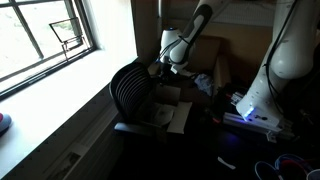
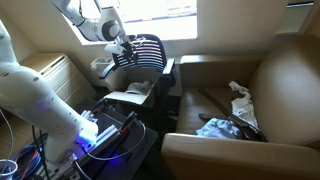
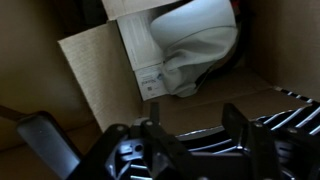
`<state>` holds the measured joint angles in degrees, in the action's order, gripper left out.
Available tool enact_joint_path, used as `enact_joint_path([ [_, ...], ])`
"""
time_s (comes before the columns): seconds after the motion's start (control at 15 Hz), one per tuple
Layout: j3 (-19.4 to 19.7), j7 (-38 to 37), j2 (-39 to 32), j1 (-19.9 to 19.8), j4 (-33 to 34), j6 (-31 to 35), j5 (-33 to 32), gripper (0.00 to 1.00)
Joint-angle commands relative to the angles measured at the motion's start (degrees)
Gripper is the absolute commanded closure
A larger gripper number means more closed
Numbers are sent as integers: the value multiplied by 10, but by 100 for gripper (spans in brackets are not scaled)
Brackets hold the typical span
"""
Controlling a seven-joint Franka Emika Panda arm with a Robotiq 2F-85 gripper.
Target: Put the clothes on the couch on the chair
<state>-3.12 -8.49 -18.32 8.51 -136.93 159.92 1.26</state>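
Observation:
The black chair [image 2: 148,52] with its ribbed back stands left of the brown couch [image 2: 280,80]. On the couch seat lie clothes: a pale garment [image 2: 240,100] and a light blue one [image 2: 222,127]. My gripper [image 2: 124,47] hovers at the top of the chair's back [image 1: 132,88]. In the wrist view the gripper [image 3: 190,135] is open with nothing between its fingers, and the chair's ribs [image 3: 292,120] show below it. Beyond them a pale white cap lies on cardboard [image 3: 100,70].
An open cardboard box lies on the chair's seat. The robot's white base with a blue light [image 2: 95,135] stands in front of the chair, with cables [image 1: 290,165] on the black table top. A window [image 1: 50,40] and its sill run along one side.

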Motion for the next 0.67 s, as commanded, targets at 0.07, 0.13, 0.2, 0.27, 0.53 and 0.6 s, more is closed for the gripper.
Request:
enact_joint_path([
  [0.07,166,-133,24,90,19,-9,-211,0],
  [0.13,202,-156,35,99,30,-20,-265,0],
  [0.2,235,-179,48,107,36,-20,-317,0],
  [0.27,268,-198,62,111,47,-22,-369,0],
  [0.53,363,-301,89,98,99,-8,-517,0],
  [0.6,372,-332,98,99,100,-18,-514,0],
])
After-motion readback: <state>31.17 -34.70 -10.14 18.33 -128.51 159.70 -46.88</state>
